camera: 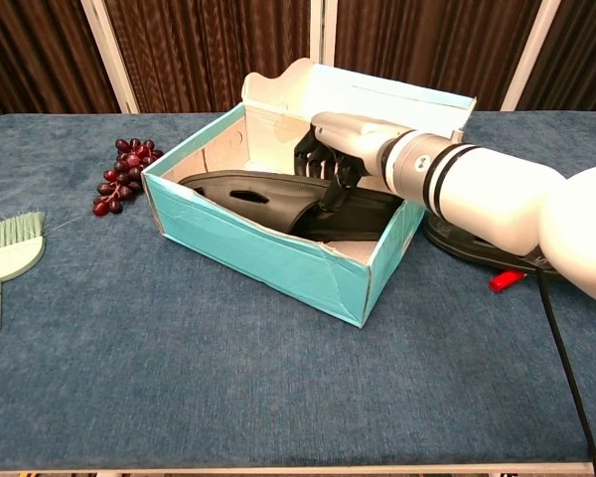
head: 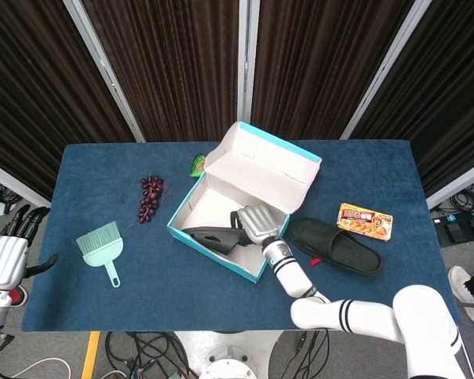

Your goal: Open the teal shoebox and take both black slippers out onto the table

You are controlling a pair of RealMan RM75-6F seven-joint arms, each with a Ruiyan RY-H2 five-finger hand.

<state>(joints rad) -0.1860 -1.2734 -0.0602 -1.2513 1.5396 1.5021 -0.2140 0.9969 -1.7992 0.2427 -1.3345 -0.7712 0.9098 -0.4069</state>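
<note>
**Right hand down in the open shoebox, on the slipper**

The teal shoebox (head: 221,237) stands open near the middle of the blue counter (head: 363,284), its lid (head: 261,162) tipped up and back on the far side. One black slipper (camera: 278,199) lies flat inside the shoebox, running along its length. The right hand (camera: 338,149) reaches into the shoebox from the robot's right side, its dark fingers (camera: 313,159) curled downward and touching the top of that slipper near its right end; whether they have closed around the slipper or merely rest on it cannot be told from either view. In the head view the same hand (head: 257,223) covers the right part of the shoebox's interior.

The second black slipper (head: 336,246) lies on the counter just beside the shoebox, on its right, sole down, with a small red object (camera: 507,280) at its near edge. Further right of the shoebox sits a flat orange food packet (head: 365,221).

To the left of the shoebox lies a bunch of dark red grapes (head: 150,197), and further left a pale green hand brush (head: 103,246). A small green packet (head: 197,164) peeks out behind the shoebox's far left corner.

The left hand (head: 8,257) hangs well off to the left of the shoebox, beyond the counter's edge, holding nothing, its fingers spread.
</note>
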